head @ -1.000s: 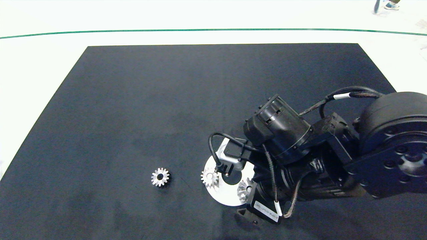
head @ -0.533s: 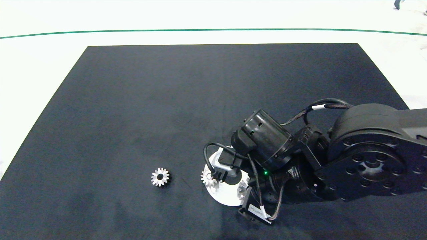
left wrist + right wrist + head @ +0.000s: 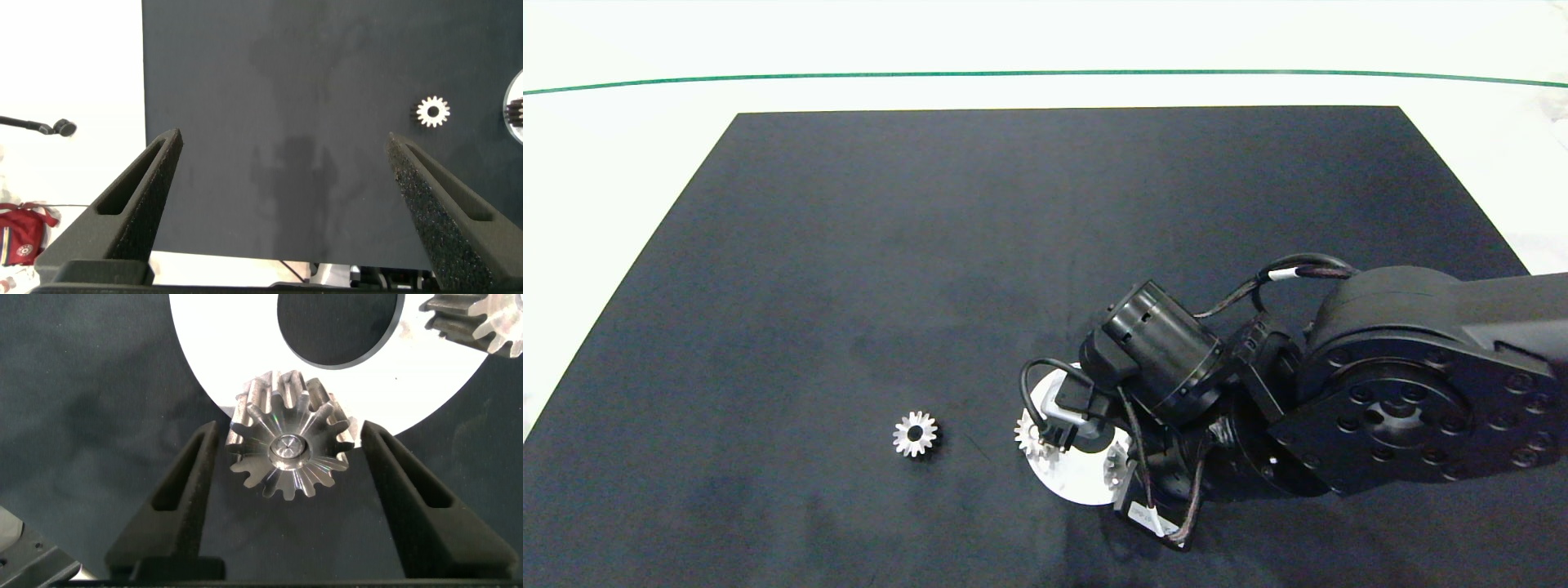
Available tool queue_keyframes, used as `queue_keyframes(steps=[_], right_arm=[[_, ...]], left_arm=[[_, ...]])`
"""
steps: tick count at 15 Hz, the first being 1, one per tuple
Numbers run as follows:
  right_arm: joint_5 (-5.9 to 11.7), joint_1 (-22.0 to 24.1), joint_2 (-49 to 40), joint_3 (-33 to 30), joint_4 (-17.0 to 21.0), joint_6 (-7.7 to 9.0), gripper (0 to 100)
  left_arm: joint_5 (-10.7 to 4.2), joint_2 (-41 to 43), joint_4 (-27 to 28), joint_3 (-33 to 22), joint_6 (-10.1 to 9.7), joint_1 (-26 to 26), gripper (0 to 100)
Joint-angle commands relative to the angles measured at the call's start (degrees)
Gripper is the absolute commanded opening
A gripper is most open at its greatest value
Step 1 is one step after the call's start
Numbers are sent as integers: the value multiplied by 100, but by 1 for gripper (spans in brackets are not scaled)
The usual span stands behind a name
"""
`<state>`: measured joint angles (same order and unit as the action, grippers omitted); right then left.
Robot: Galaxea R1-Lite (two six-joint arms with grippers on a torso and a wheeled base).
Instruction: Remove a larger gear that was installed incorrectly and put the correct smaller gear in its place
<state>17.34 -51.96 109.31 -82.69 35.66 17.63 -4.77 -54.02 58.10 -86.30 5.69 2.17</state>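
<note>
Your right gripper, fingers spread, brackets the larger gear on the white disc, hidden overhead; left gripper hangs spread.

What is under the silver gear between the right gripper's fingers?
The silver metal gear sits on the white round disc's edge, overhanging the black mat. Its mount is hidden.

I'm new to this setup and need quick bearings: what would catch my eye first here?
The right claw hangs low over the white disc near the mat's front edge, its open fingers on either side of the larger gear at the disc's rim. Another gear lies alone on the black mat, to the disc's left. The left claw is open over bare mat.
</note>
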Motion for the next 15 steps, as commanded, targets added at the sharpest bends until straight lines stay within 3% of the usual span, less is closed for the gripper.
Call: queue_keyframes(steps=[1,8,11,15], right_arm=[[7,1,-24,51,11,-5,62],[-20,1,-68,165,-41,-23,49],[-11,10,-77,447,-446,-23,43],[-11,1,-103,578,-542,-23,34]], left_arm=[[-7,49,35,-1,11,-6,100],[-7,49,35,-1,11,-6,100],[-7,58,35,-1,11,-6,100],[-7,58,35,-1,11,-6,100]])
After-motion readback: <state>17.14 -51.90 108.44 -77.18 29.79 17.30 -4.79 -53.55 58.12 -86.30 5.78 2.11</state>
